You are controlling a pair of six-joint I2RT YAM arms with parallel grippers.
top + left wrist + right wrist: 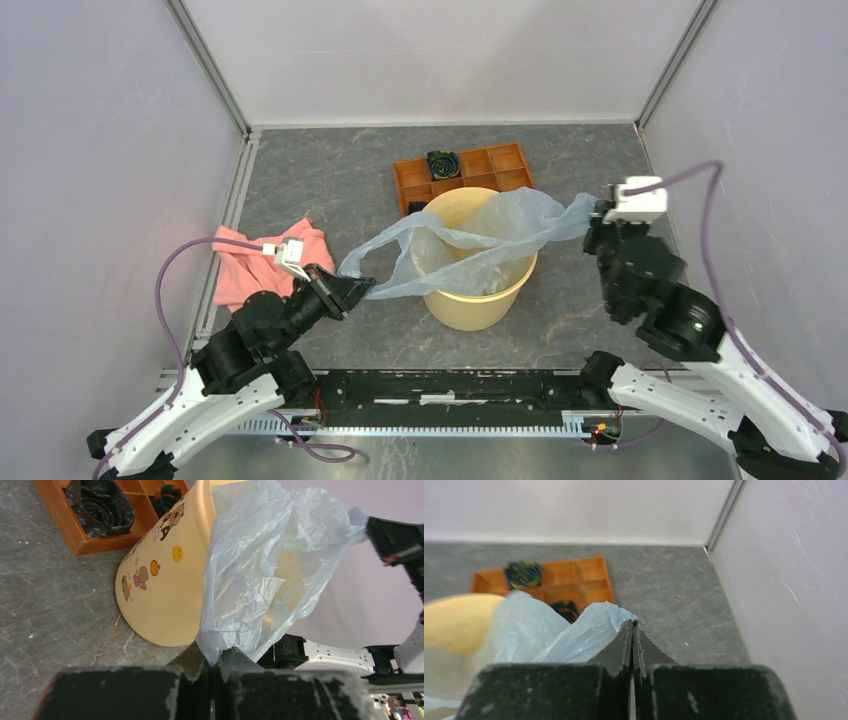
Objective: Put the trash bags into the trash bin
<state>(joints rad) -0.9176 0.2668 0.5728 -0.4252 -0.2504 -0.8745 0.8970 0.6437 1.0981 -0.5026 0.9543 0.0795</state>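
Observation:
The pale blue trash bag is stretched across the top of the yellow-tan trash bin and sags into its mouth. My left gripper is shut on the bag's left end, left of the bin. My right gripper is shut on the bag's right end, right of the bin and above the table. In the left wrist view the bag runs from my jaws over the bin. In the right wrist view the bag bunches at my shut fingertips.
An orange compartmented tray with dark items stands just behind the bin. A salmon-pink cloth lies at the left beside my left arm. Walls enclose the table on the left, back and right.

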